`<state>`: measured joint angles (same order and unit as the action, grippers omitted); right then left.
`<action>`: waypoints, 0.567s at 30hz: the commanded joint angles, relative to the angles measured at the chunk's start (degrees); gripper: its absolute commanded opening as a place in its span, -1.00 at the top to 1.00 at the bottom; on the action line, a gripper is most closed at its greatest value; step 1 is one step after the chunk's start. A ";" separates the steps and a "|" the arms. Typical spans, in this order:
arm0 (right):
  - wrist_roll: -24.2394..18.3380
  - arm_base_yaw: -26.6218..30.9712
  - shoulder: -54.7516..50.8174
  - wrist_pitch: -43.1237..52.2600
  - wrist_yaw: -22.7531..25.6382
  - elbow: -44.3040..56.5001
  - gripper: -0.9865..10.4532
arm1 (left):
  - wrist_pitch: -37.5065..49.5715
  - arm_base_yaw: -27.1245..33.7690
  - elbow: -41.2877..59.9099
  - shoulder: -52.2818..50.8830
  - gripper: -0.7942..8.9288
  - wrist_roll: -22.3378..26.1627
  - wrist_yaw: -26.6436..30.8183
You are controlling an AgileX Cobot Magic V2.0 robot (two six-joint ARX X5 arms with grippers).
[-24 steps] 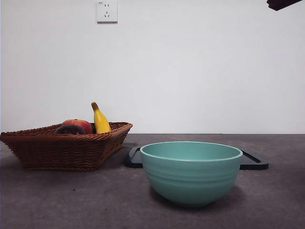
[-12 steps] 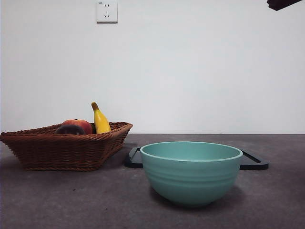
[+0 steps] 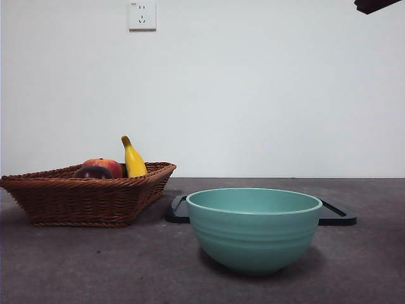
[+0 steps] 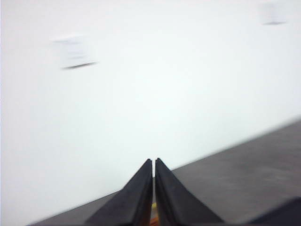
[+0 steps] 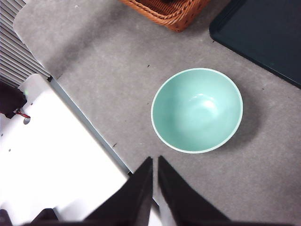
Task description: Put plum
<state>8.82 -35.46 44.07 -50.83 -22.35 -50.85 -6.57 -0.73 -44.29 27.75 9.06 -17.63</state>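
The plum point(image 3: 93, 171) lies in the wicker basket point(image 3: 88, 199), at about nine o'clock from the centre of the front view; only its dark, glossy top shows above the woven rim. It touches the red-orange fruit point(image 3: 107, 166) just behind it, and the yellow banana point(image 3: 133, 159) stands tilted at roughly two o'clock from the plum, its stem end up.

The teal bowl point(image 3: 254, 228) sits on the grey table point(image 3: 95, 266) at about five o'clock from centre, apart from the basket. Behind the bowl lies a flat black tray point(image 3: 338, 215) — its near corners show on either side of the bowl. A white wall socket point(image 3: 142, 14) is at eleven o'clock, high on the wall.

The left gripper point(image 4: 154, 162) points at the pale wall above the table's far edge, its two jaws pressed together with nothing between them. The right gripper point(image 5: 155, 161) hangs high over the table near its edge, jaws likewise together and holding nothing — the bowl lies below it at about one o'clock, with a corner of the basket further off at twelve. One black arm tip point(image 3: 376, 5) shows in the front view's top corner at one o'clock.
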 commanded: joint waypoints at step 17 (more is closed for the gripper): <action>-0.50 -0.35 0.37 0.24 -0.11 -0.94 0.81 | 1.81 3.41 34.58 -23.28 0.82 -7.08 13.81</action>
<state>8.82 -35.46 44.07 -50.83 -22.35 -50.85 -5.50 2.50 -10.15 4.93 3.66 -4.21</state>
